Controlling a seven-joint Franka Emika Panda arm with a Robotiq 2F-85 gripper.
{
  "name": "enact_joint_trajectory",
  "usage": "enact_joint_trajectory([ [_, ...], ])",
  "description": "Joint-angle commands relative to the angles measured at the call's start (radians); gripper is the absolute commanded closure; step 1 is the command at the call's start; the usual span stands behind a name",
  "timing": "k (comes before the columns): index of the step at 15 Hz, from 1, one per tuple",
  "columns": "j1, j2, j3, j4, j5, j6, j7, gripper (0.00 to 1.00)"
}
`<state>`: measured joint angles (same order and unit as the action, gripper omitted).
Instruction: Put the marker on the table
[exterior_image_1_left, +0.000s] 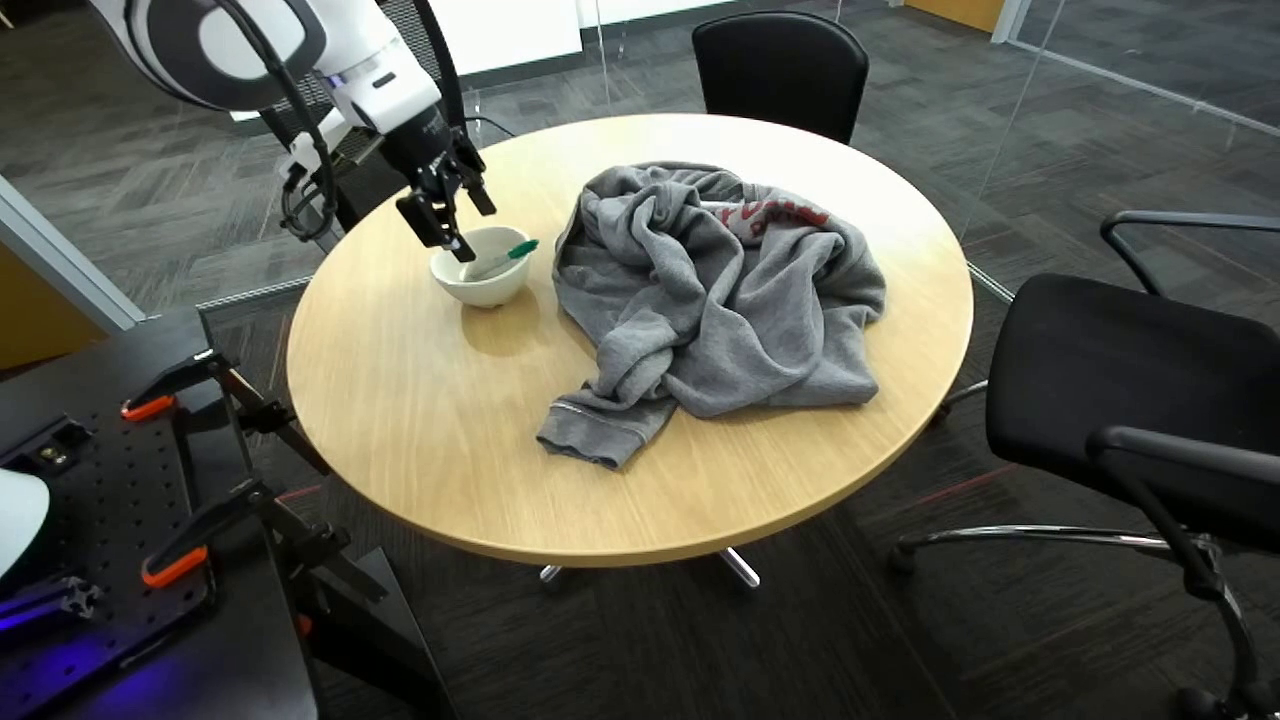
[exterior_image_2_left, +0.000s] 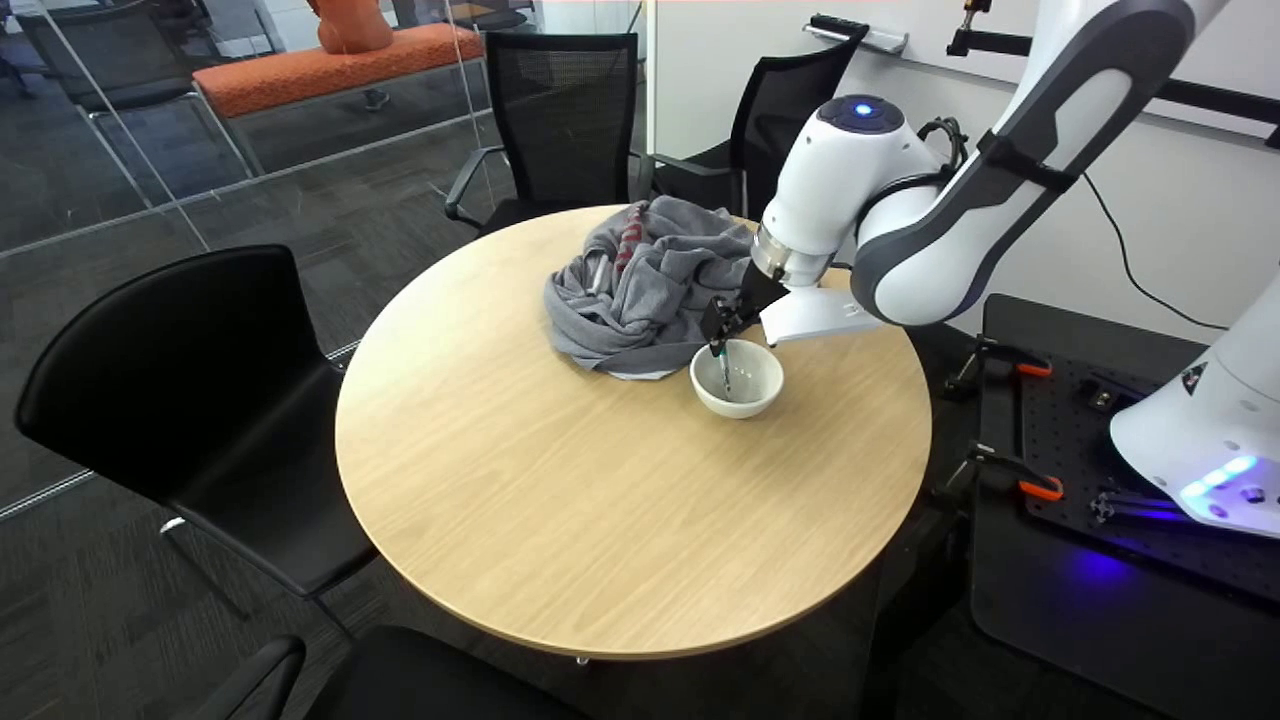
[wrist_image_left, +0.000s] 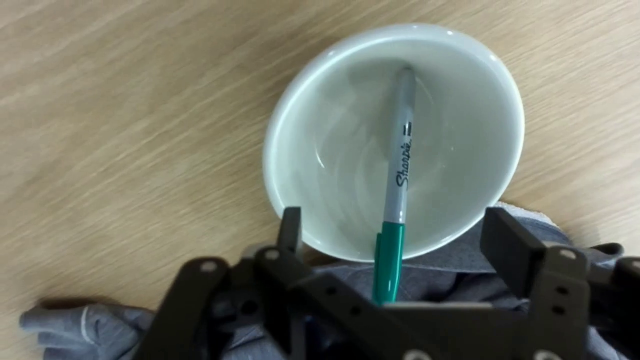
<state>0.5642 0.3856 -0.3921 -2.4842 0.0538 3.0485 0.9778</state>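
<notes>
On my wrist view I get the marker (wrist_image_left: 396, 200) with a pale grey barrel, black "Sharpie" lettering and a green cap. The bowl (wrist_image_left: 340, 150) reads white to me, my hand (wrist_image_left: 392, 230) black. The tabletop (exterior_image_2_left: 560, 500) is light tan wood grain with a darker edge. In both exterior views I see a grey garment (exterior_image_1_left: 720, 300) with red print, black chairs (exterior_image_1_left: 780, 75) and a white arm (exterior_image_2_left: 835, 180) with grey panels; in an exterior view, an orange bench (exterior_image_2_left: 330, 72).

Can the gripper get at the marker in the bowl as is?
Likely yes: the gripper is open, the marker shows between its jaws in the wrist view, and the green cap juts past the rim of the bowl. Nothing visible blocks it; depth is hard to judge.
</notes>
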Motion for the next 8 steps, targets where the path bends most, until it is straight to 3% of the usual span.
enact_joint_trajectory([
  [1,-0.003,0.024,0.010,0.029,0.007,-0.032,0.032,0.38],
  [4,-0.004,0.037,0.016,0.037,0.010,-0.037,0.031,0.51],
  [6,-0.009,0.044,0.023,0.042,0.011,-0.040,0.028,0.54],
  [8,-0.014,0.050,0.030,0.050,0.012,-0.045,0.026,0.49],
])
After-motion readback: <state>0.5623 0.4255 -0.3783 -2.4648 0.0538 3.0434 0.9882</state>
